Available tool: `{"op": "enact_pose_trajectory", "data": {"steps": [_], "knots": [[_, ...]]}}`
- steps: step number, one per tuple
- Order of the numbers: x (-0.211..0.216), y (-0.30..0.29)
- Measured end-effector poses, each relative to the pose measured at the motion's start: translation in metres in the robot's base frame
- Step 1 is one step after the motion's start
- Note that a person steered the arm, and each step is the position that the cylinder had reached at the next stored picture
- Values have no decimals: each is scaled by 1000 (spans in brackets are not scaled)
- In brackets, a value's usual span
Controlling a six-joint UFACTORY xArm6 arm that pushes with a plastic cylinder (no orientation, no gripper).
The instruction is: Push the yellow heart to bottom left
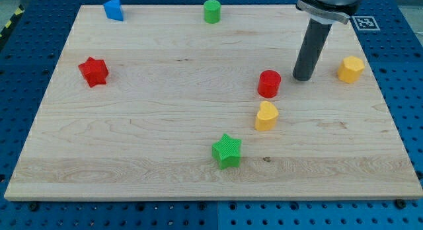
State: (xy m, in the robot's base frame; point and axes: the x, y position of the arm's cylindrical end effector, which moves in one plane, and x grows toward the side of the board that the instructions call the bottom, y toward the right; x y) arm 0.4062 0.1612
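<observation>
From the camera view we see my tip, a bare rod with no end effector to open or close, resting on the counter just right of the red cylinder, with the yellow heart below that cylinder, near the green star.

wooden board | yellow heart | red cylinder | green star | red star

seven blocks and one rod on the board

red: a star, a cylinder; green: a star, a cylinder; yellow: a heart, a hexagon; one blue block.
</observation>
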Motion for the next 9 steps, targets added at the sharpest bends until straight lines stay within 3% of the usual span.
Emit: {"op": "enact_pose_trajectory", "data": {"steps": [1,2,3,7,9], "knots": [[13,0],[61,-1],[78,-7],[94,-127],[126,-179]]}}
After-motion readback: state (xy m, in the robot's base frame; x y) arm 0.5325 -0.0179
